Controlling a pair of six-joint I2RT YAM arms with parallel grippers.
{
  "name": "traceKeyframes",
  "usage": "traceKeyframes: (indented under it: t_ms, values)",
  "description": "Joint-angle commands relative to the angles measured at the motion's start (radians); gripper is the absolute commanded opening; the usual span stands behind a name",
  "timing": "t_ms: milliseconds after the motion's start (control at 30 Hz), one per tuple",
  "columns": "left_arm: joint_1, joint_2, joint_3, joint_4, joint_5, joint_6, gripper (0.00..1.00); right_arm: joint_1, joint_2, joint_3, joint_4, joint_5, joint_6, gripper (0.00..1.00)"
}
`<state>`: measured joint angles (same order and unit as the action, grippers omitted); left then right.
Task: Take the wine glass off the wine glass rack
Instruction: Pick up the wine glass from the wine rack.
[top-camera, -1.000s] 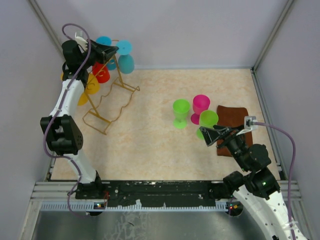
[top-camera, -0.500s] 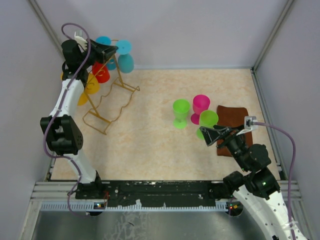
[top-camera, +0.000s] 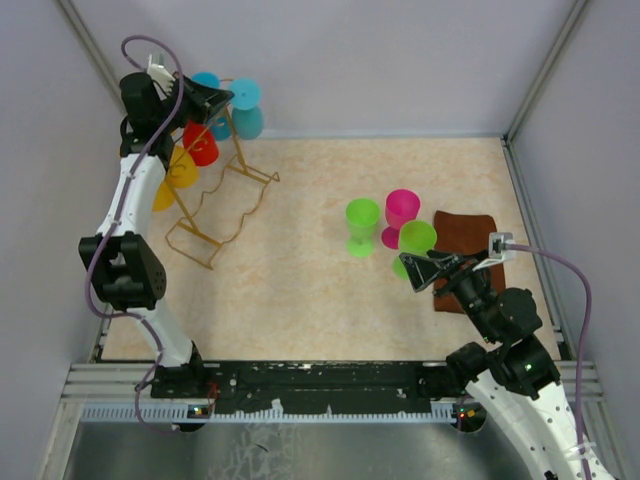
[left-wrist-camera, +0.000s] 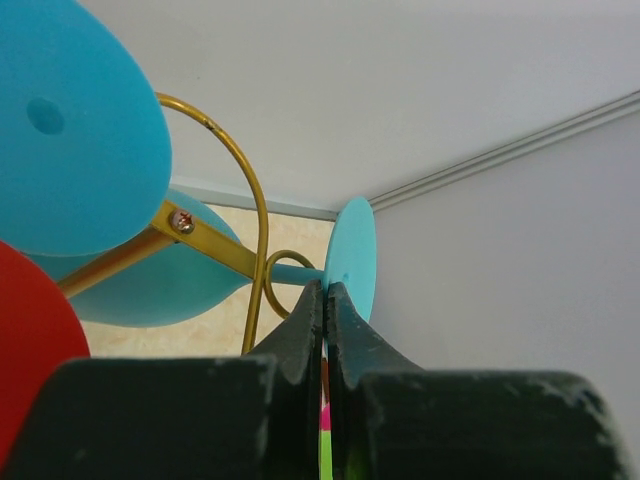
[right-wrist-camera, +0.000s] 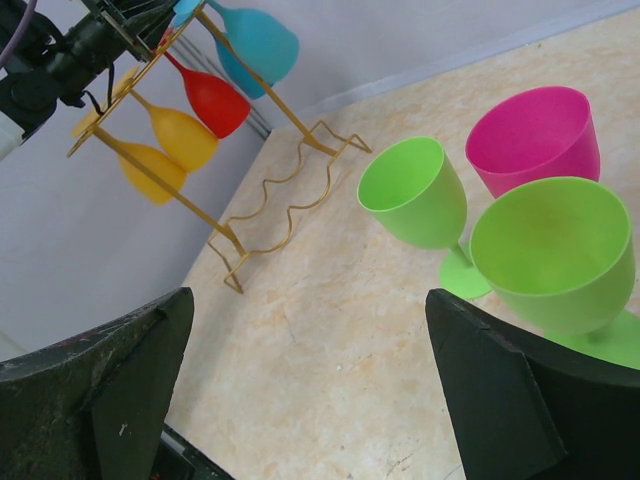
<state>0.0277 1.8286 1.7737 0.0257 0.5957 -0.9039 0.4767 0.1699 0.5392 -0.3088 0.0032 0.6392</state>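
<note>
Left tool: your left tool (left-wrist-camera: 325, 300) sat at the top of the wine glass rack (left-wrist-camera: 210, 248) with its fingers pressed together. I saw the edge of the teal glass's foot pinched between them.
Target glass: the teal wine glass (left-wrist-camera: 355, 260) hung from the rack's upper arm. Its stem crossed just beyond your fingertips, and its round foot was held by its edge between them.
Contact: I could not tell whether the tips touched the stem or only sat beside it.
Neighbours: a second teal glass (left-wrist-camera: 70, 130), a red glass (top-camera: 201, 145) and yellow glasses (top-camera: 183, 168) hung close by on the same rack.
Right tool: your right tool (top-camera: 418, 272) was spread wide, well apart from the rack. It was next to two green glasses (top-camera: 362, 215) and a pink glass (top-camera: 402, 207) standing on the surface (top-camera: 300, 290).
Risk, grip: with the fingers pressed together you held the glass only by its thin foot, so a pull could slide off it.
Risk, snag: the foot sat behind a wire loop, so a straight pull could catch it and drag the rack.
Risk, tipping: the rack looked light, and a sideways shove at its top could tilt it.
Risk, neighbours: the other hanging glasses could swing or drop if you nudged the arm.
</note>
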Motion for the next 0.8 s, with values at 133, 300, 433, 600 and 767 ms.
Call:
traceKeyframes:
  t_ms: [133,300,433,600,767]
  values:
    - [-0.015,0.010,0.116,-0.077,0.044,0.132,0.00,0.001,-0.010,0.033,0.020,0.014,-0.008,0.99]
    - [-0.014,0.004,0.116,-0.093,0.036,0.123,0.00,0.000,-0.006,0.029,0.035,0.011,-0.002,0.99]
    - [-0.015,0.006,0.127,-0.105,0.040,0.114,0.00,0.000,0.003,0.030,0.038,0.007,0.003,0.99]
    - [-0.015,0.016,0.140,-0.105,0.064,0.103,0.00,0.001,0.003,0.031,0.037,0.007,0.006,0.99]
    - [-0.018,0.021,0.156,-0.123,0.079,0.095,0.00,0.000,0.004,0.031,0.039,0.009,0.007,0.99]
